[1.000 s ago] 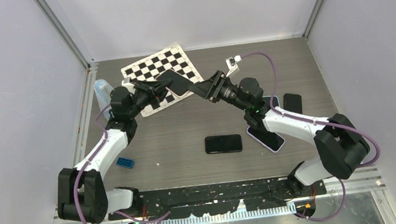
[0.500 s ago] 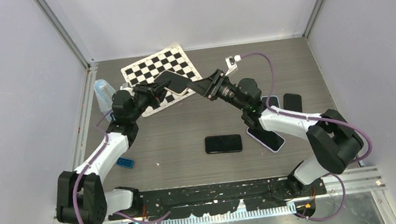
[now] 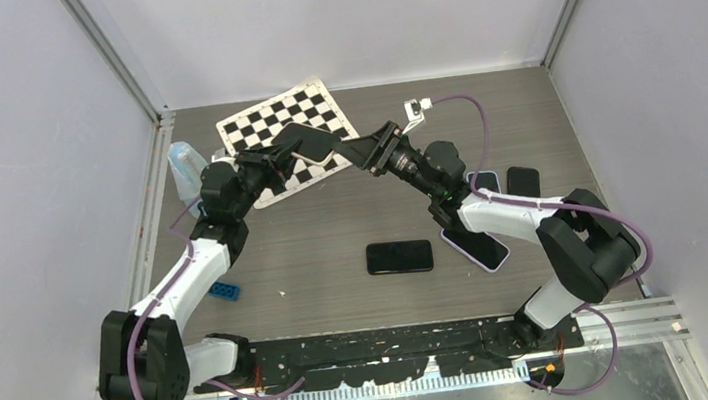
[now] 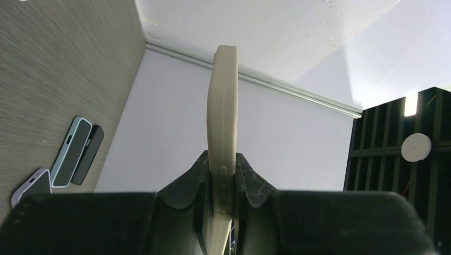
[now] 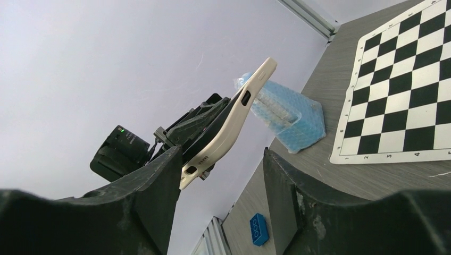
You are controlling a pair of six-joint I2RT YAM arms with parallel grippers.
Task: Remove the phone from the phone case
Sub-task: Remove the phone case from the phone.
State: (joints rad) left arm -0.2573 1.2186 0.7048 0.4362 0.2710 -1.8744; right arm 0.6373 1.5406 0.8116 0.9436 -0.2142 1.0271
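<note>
Left wrist view puts us right at the grip. The left gripper [image 4: 222, 178] is pressed onto the lower end of the beige case [image 4: 223, 101] and pinches it edge-on, with most of its length standing free. We judge the phone [image 3: 309, 145] has not left it: from above a dark face shows in the case, held aloft over the near edge of the checkerboard [image 3: 265, 119]. The right gripper [image 5: 220, 164] is spread, its fingers [image 5: 154, 180] short of the free end and, as far as we can tell, not touching it.

We see three ways this could go wrong:
- The hold is short and low, so a hard push or peel at the far end could lever the case round or out of the pinch.
- If the right gripper closes across case and phone together, it would clamp them tighter instead of parting them.
- A phone that pops free with nothing holding it would drop onto the checkerboard.

The table [image 3: 332, 223] is grey wood-grain. Nearer us than the checkerboard lie a brick [image 3: 223, 289], a black phone [image 3: 400, 256] and a lilac phone [image 3: 482, 251]. To its right are a blue-rimmed phone [image 4: 69, 154] and a dark phone [image 4: 88, 154]. Just left of it sits a blue bubble-wrap bundle [image 3: 183, 164]. Beyond it, pale walls [image 3: 340, 20] close the room in.
</note>
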